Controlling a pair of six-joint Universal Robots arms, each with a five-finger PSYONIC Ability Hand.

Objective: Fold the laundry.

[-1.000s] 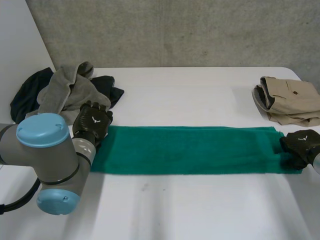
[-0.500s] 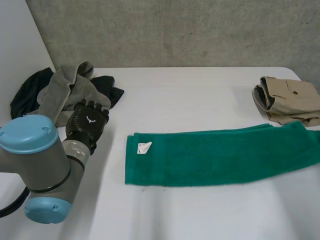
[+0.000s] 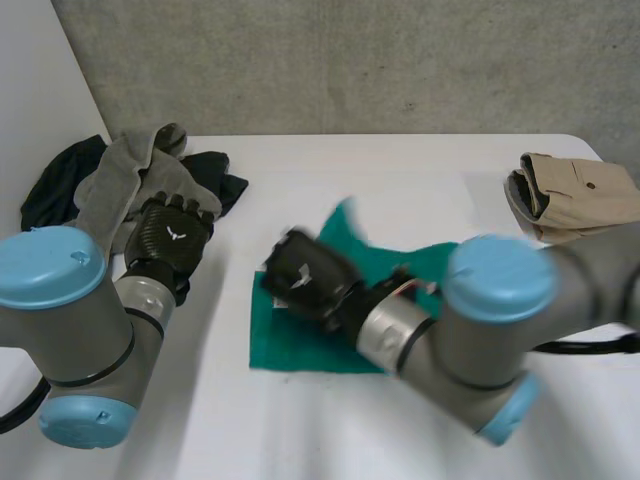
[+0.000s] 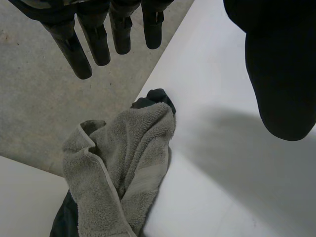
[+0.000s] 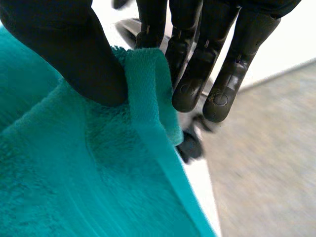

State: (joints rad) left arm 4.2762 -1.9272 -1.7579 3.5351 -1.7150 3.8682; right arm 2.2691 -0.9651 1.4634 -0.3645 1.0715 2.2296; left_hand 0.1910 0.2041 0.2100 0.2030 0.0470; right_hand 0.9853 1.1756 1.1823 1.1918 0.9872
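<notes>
Clearly our right hand [image 3: 305, 275] pinches an edge of the teal terry towel [image 3: 285, 345] between thumb and fingers over the white table [image 3: 400, 180]; our forearm [image 3: 400, 330] hides much of the towel. Our left hand [image 3: 170, 235] hangs straight-fingered beside a crumpled grey terry cloth [image 4: 123, 168]

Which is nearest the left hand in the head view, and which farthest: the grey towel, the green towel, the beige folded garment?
1. The grey towel, just beyond the left hand, at the left of the table.
2. The green towel, in the middle.
3. The beige folded garment, at the far right corner.
</notes>
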